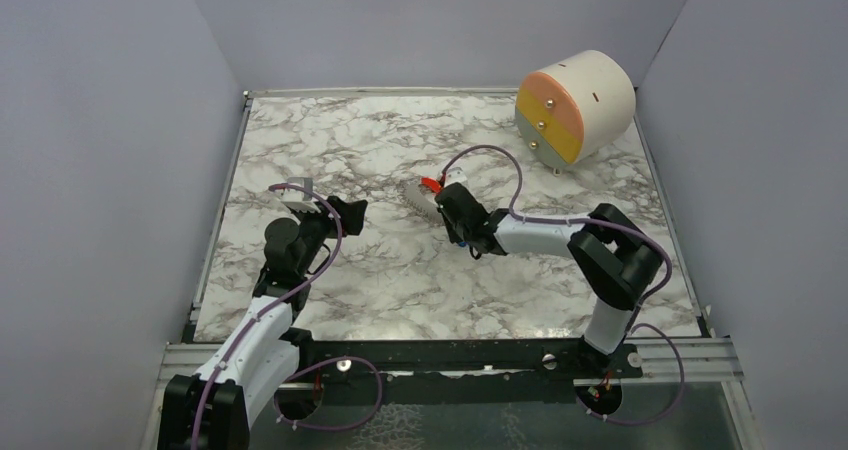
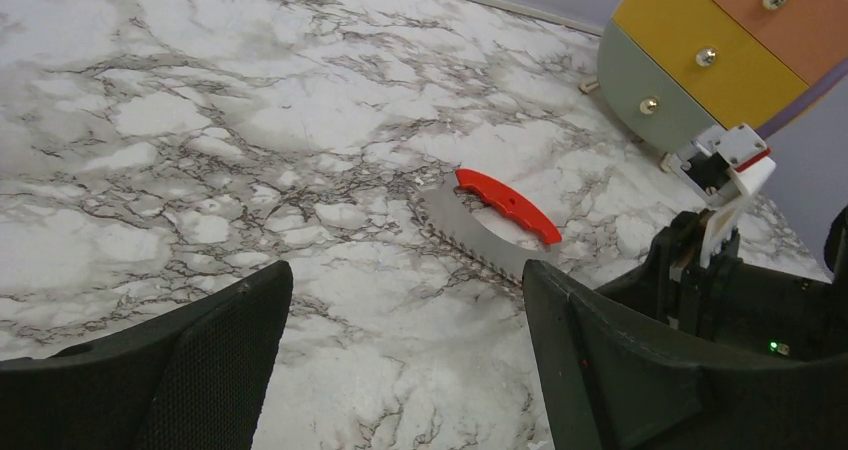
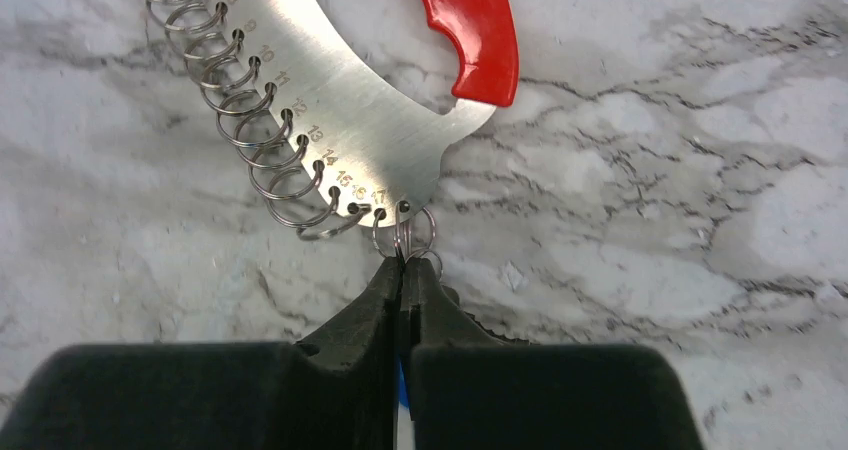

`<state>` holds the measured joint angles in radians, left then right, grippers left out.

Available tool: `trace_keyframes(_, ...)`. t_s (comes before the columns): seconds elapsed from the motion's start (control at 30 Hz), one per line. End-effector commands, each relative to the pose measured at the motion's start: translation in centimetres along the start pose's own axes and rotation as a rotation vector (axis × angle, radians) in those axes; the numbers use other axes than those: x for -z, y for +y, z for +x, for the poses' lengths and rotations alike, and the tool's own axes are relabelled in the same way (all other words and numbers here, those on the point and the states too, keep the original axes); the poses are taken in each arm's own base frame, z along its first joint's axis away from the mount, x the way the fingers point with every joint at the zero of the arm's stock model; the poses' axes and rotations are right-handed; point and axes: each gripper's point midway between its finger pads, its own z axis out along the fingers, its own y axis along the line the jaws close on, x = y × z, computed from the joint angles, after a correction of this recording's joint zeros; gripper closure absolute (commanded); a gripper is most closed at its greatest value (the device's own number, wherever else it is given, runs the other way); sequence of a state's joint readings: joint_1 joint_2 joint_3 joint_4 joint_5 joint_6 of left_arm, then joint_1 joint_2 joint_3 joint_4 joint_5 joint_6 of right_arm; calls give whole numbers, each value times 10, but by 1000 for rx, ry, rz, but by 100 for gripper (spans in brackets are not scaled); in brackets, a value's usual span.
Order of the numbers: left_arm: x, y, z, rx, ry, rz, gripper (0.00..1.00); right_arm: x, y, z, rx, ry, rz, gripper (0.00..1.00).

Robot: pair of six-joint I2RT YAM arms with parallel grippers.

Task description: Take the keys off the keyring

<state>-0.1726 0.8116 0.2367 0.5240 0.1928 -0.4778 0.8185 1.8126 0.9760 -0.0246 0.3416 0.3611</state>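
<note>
From the top view I counted two arms, one keyring (image 1: 424, 192) and one cream cylinder (image 1: 580, 105). The right gripper (image 1: 445, 198) sat right at the near end of the keyring. The left gripper (image 1: 345, 210) hung well off to its left, holding nothing. The cylinder stood far beyond the right gripper, well apart from it.

On the left wrist camera, the left gripper (image 2: 405, 275) had its two fingers spread wide over bare marble. The keyring (image 2: 478, 232) lay flat ahead of the fingers. It was one grey toothed band with one red part (image 2: 510, 205) along its far edge. The right gripper (image 2: 700, 270) met the band's right end. Behind it the cylinder (image 2: 690, 60) showed three drawer fronts and three knobs.

On the right wrist camera, the right gripper (image 3: 402, 265) had its fingers pressed together. The tips were pinching a small wire ring that hung from the last hole of the keyring (image 3: 350, 120). One sliver of blue showed in the seam between the fingers, and I took it for the key (image 3: 401, 398). I could see only that one, and most of it was hidden. Wire loops lined the plate's edge, too crowded for a sure count.
</note>
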Motion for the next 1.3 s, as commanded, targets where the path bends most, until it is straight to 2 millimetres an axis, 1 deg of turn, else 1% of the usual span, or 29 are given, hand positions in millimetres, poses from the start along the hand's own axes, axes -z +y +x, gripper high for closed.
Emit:
trace_keyframes(0.0, 1, -2, -5, -3, -33, 7, 13, 44, -18, -14, 156, -3, 151, 99)
trace_keyframes(0.07, 1, -2, -5, -3, -33, 7, 13, 62, -15, -36, 179, -59, 162, 99)
trace_keyframes(0.13, 1, -3, -5, -3, -34, 8, 13, 74, -16, -51, 210, -93, 187, 99)
trace_keyframes(0.27, 1, -3, -6, -2, -35, 8, 14, 93, -25, -79, 257, -160, 265, 99)
trace_keyframes(0.33, 0, -4, -8, -2, -38, 11, 17, 99, -30, -90, 271, -187, 300, 99)
trace_keyframes(0.43, 0, -5, -11, 6, -47, 13, 25, 106, -33, -105, 292, -231, 325, 99)
trace_keyframes(0.5, 0, -8, -14, 17, -61, 22, 34, 111, -31, -118, 296, -282, 324, 99)
trace_keyframes(0.57, 0, -11, -18, 22, -73, 33, 48, 116, -31, -129, 306, -329, 323, 99)
trace_keyframes(0.6, 0, -13, -21, 23, -79, 43, 53, 120, -30, -135, 323, -354, 323, 99)
trace_keyframes(0.67, -1, -20, -29, 25, -93, 68, 61, 129, -28, -149, 333, -418, 321, 99)
trace_keyframes(0.77, -4, -36, -48, 9, -122, 128, 67, 148, -23, -171, 328, -524, 279, 99)
trace_keyframes(0.87, -6, -54, -68, -19, -144, 189, 68, 174, -11, -192, 316, -644, 173, 99)
trace_keyframes(0.93, -6, -67, -81, -36, -162, 232, 66, 192, -1, -203, 307, -726, 80, 99)
trace_keyframes(1.0, -7, -79, -92, -61, -173, 274, 66, 206, 10, -209, 311, -778, -8, 99)
trace_keyframes(1.1, -9, -96, -102, -95, -171, 337, 73, 219, 26, -213, 323, -816, -112, 99)
trace_keyframes(1.17, -10, -108, -103, -115, -155, 388, 75, 223, 33, -212, 330, -823, -164, 99)
trace_keyframes(1.27, -11, -123, -99, -124, -123, 453, 75, 229, 43, -207, 351, -832, -238, 99)
